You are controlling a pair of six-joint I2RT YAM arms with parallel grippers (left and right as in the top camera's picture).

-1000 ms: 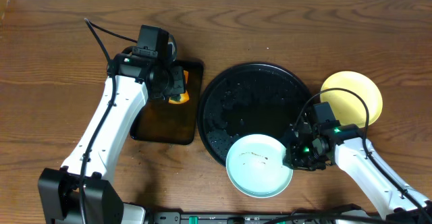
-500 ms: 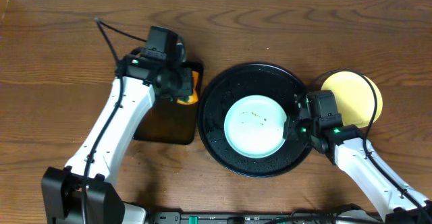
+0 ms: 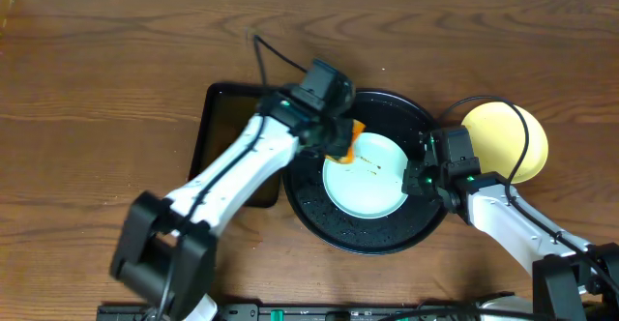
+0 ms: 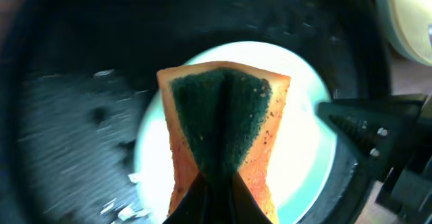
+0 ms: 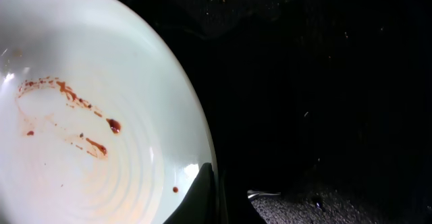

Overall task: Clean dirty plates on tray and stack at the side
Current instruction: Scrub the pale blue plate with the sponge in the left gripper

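A pale mint plate (image 3: 372,181) with thin brown sauce streaks lies on the round black tray (image 3: 309,181). My right gripper (image 3: 418,178) is shut on the plate's right rim (image 5: 196,136); the streaks show in the right wrist view (image 5: 67,109). My left gripper (image 3: 340,147) is shut on an orange sponge with a dark green scrub face (image 4: 219,129), held over the plate's upper left edge (image 4: 297,150). A pale yellow plate (image 3: 503,139) sits on the table right of the tray. The third plate is not in view.
A rectangular dark brownish tray (image 3: 227,128) lies left of the black tray, partly under my left arm. The black tray's surface looks wet and speckled (image 4: 74,136). The wooden table (image 3: 87,89) surrounds everything.
My left arm swung right from the rectangular tray, carrying the sponge over the mint plate. My right gripper set the plate at the tray's middle and still holds its rim.
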